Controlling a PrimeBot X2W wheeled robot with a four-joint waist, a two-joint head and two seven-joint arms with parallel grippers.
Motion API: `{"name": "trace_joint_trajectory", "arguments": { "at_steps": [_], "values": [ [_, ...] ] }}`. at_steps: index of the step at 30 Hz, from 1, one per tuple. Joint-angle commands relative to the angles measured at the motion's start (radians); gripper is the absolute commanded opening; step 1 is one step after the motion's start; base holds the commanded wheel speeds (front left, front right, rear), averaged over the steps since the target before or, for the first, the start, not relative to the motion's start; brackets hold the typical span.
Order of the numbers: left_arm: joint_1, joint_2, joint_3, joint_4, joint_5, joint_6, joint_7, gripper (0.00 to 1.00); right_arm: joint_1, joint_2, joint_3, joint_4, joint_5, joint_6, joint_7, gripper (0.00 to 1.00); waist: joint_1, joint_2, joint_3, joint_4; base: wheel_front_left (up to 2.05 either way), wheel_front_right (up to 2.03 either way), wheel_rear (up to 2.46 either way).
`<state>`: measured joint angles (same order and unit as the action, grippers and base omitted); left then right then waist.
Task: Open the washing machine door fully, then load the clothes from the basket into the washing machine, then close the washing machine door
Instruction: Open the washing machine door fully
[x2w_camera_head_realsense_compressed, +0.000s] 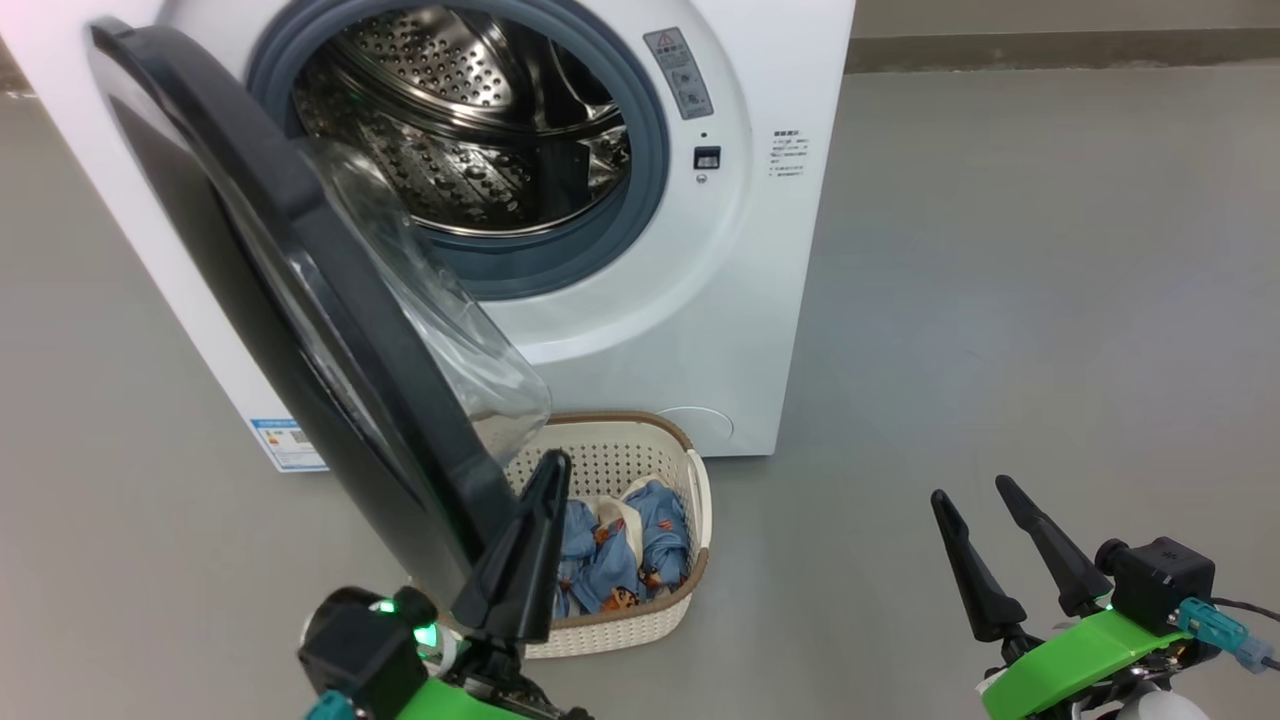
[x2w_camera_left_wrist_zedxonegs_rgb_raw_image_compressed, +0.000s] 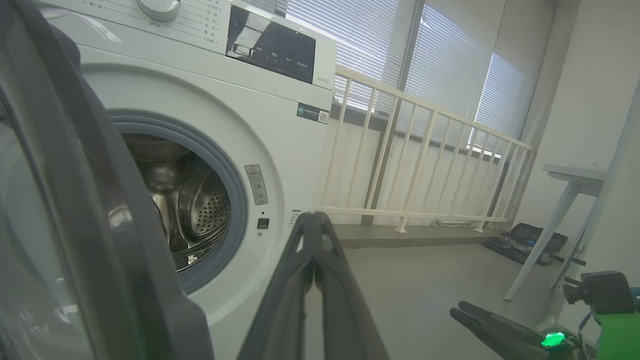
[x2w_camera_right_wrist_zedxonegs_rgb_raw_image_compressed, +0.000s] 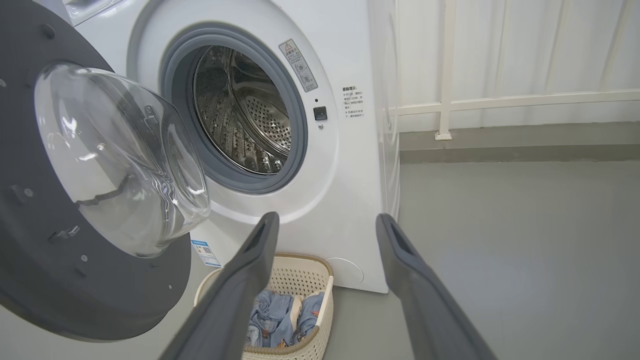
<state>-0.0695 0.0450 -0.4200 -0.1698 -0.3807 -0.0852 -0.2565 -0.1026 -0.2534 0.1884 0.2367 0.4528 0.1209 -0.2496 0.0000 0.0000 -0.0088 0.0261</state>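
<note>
The left tool (x2w_camera_head_realsense_compressed: 552, 466), fingers pressed together and empty, points up beside the lower rim of the door (x2w_camera_head_realsense_compressed: 300, 270) — swung out from the washing machine (x2w_camera_head_realsense_compressed: 640, 330). The right tool (x2w_camera_head_realsense_compressed: 972, 492) sits low, well to the right, fingers apart, empty. The clothes (x2w_camera_head_realsense_compressed: 612, 550) lie in the basket (x2w_camera_head_realsense_compressed: 640, 432) under the door.

Grey floor (x2w_camera_head_realsense_compressed: 1000, 300), white railing (x2w_camera_left_wrist_zedxonegs_rgb_raw_image_compressed: 400, 214), bright slatted blinds (x2w_camera_left_wrist_zedxonegs_rgb_raw_image_compressed: 360, 35), white table (x2w_camera_left_wrist_zedxonegs_rgb_raw_image_compressed: 575, 175)

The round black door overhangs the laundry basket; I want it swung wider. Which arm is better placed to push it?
Left, probably. The left gripper, shut, sits beside the lower rim of the glossy black round door; the open right gripper hangs over grey floor, well right of it.
</note>
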Motion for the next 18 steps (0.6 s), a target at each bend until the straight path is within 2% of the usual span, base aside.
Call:
{"name": "trace_joint_trajectory", "arguments": {
  "at_steps": [1, 10, 18],
  "values": [
    [-0.052, 0.005, 0.023, -0.008, -0.008, 0.000, -0.005, 0.00, -0.021, -0.006, 0.024, -0.023, 0.024, 0.010, -0.012, 1.00, 0.0000, 0.0000, 0.003, -0.008, 0.00, 0.00, 0.00],
    [-0.074, 0.005, -0.013, 0.150, -0.056, 0.014, -0.005, 0.00, -0.025, -0.004, 0.033, -0.017, 0.028, 0.010, -0.012, 1.00, 0.0000, 0.0000, 0.013, -0.041, 0.00, 0.00, 0.00],
    [-0.105, 0.005, 0.001, 0.288, -0.107, 0.019, -0.005, 0.00, -0.031, -0.001, 0.032, -0.012, 0.029, 0.010, -0.012, 1.00, 0.0000, 0.0000, 0.023, -0.048, 0.00, 0.00, 0.00]
  ]
}}
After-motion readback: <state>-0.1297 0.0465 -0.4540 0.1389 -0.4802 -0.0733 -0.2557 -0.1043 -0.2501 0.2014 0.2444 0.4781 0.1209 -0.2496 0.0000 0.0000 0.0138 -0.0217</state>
